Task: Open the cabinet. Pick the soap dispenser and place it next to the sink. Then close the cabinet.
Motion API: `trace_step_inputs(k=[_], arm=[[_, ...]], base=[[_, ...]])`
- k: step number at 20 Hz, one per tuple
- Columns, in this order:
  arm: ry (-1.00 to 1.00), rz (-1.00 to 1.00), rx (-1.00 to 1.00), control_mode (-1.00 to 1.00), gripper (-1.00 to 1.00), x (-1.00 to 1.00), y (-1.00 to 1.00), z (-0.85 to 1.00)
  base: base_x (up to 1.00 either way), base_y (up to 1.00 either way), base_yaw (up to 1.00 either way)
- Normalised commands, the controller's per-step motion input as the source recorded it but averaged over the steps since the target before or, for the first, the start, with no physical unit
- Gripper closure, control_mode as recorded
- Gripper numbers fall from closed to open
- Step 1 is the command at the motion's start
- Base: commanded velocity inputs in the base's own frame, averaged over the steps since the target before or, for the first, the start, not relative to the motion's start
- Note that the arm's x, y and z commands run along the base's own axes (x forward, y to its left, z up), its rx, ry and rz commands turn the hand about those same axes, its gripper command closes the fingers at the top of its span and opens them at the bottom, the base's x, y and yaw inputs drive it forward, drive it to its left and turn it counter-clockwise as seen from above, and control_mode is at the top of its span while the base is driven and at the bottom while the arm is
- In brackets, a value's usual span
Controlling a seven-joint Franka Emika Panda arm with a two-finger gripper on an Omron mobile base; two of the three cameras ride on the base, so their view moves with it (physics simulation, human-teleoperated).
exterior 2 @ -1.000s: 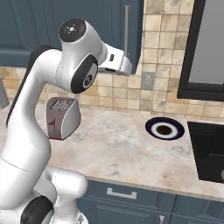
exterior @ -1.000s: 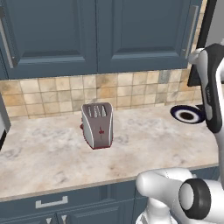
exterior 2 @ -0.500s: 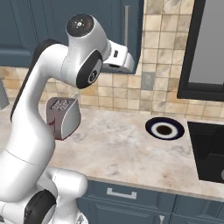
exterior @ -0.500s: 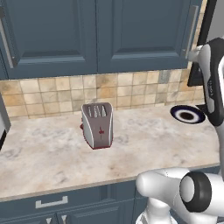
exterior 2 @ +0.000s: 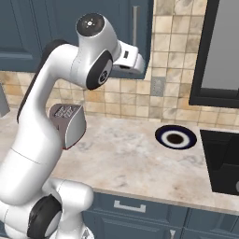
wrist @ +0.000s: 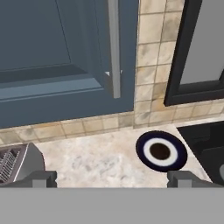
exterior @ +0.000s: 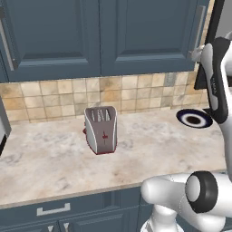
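Currently the jaws (wrist: 112, 178) stand wide open and empty, facing the closed cabinet (wrist: 57, 57) and its handle (wrist: 113, 48).

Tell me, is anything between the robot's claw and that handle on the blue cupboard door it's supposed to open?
Nothing visible stands in the way. In the hand view the open gripper looks straight at the cabinet, with its long grey handle in plain sight. The toaster and the dark round plate sit lower down on the counter.
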Motion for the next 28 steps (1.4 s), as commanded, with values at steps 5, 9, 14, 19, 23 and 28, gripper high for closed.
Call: trace_step_inputs(k=[5, 9, 14, 19, 23, 28], arm=[[0.0, 0.0, 0.0, -1.0, -1.0, 0.22, -0.21, 0.0], [0.0, 0.0, 0.0, -1.0, -1.0, 0.12, -0.24, 0.0], [0.0, 0.0, 0.0, -1.0, -1.0, 0.21, -0.04, 0.0], [0.0, 0.0, 0.0, -1.0, -1.0, 0.18, 0.0, 0.11], [0.0, 0.0, 0.0, -1.0, -1.0, 0.17, 0.0, 0.13], [-0.03, 0.0, 0.0, -1.0, -1.0, 0.39, 0.0, 0.05]], base=[[0.0, 0.0, 0.0], [0.0, 0.0, 0.0], [0.0, 0.0, 0.0], [0.0, 0.0, 0.0], [0.0, 0.0, 0.0], [0.0, 0.0, 0.0]])
